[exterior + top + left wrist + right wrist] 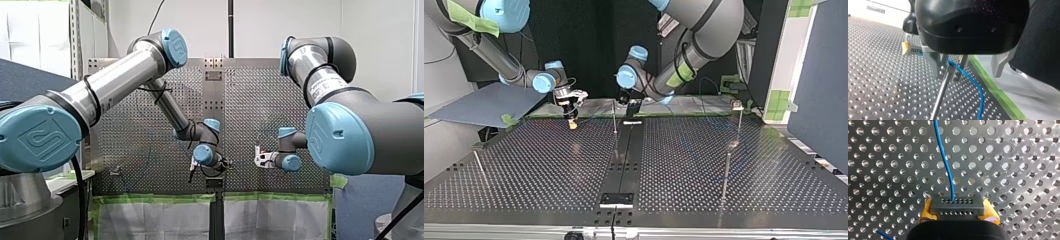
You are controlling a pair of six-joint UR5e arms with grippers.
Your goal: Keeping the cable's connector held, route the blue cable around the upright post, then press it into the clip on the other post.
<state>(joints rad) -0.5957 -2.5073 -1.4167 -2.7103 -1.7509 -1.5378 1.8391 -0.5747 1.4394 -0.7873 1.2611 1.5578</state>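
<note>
right tool (958, 212): clamps connector (956, 206) | left tool (967, 74): fingers apart | blue cable (944, 157): far end cut off

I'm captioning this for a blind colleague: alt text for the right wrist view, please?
My right gripper, with yellow pads, clamps a grey connector. A thin blue cable leaves the connector and runs ahead over the perforated metal table.

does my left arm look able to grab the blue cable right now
Probably yes: the left claw is open with the blue cable running between its fingers, uncovered. The upright post stands close beside one finger and may get nudged. The right claw holds the connector.
</note>
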